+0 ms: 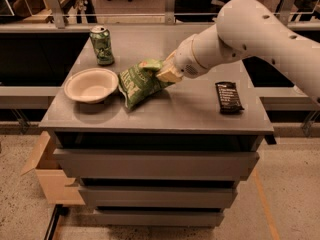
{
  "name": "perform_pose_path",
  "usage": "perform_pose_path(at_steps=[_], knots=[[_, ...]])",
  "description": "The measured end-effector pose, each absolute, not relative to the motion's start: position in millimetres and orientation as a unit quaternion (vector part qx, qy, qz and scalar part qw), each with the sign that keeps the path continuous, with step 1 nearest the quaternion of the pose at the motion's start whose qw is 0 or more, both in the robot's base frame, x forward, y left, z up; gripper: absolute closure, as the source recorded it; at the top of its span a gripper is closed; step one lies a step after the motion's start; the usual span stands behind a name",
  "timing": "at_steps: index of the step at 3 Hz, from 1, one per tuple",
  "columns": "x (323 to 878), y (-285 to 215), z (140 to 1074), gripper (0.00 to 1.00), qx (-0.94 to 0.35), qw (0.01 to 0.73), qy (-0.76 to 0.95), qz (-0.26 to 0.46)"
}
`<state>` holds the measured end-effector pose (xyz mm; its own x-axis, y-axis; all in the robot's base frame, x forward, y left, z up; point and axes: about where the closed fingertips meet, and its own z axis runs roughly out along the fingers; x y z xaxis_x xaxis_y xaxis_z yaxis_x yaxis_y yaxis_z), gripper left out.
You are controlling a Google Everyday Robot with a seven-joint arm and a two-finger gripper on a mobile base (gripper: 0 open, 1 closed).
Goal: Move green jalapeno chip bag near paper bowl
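Observation:
The green jalapeno chip bag [137,82] is crinkled and puffy. It hangs tilted just above or on the grey cabinet top, its left edge close to the paper bowl [91,85]. The bowl is round and off-white and sits at the left of the top. My gripper [166,71] comes in from the right on a white arm and is shut on the bag's upper right end.
A green soda can [102,45] stands behind the bowl at the back left. A flat black snack bar [228,96] lies at the right of the cabinet top [175,109]. A cardboard box [50,176] sits on the floor at the lower left.

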<state>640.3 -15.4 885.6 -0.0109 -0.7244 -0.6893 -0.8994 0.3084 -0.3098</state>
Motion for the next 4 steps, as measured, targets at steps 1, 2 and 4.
perform_pose_path(at_steps=[1, 2, 4], knots=[[641.3, -9.6, 881.7, 1.00, -0.579, 0.399, 0.701, 0.117], [640.9, -7.8, 880.9, 0.84, -0.580, 0.399, 0.701, 0.118], [640.1, -4.2, 879.3, 0.38, -0.582, 0.397, 0.699, 0.120]])
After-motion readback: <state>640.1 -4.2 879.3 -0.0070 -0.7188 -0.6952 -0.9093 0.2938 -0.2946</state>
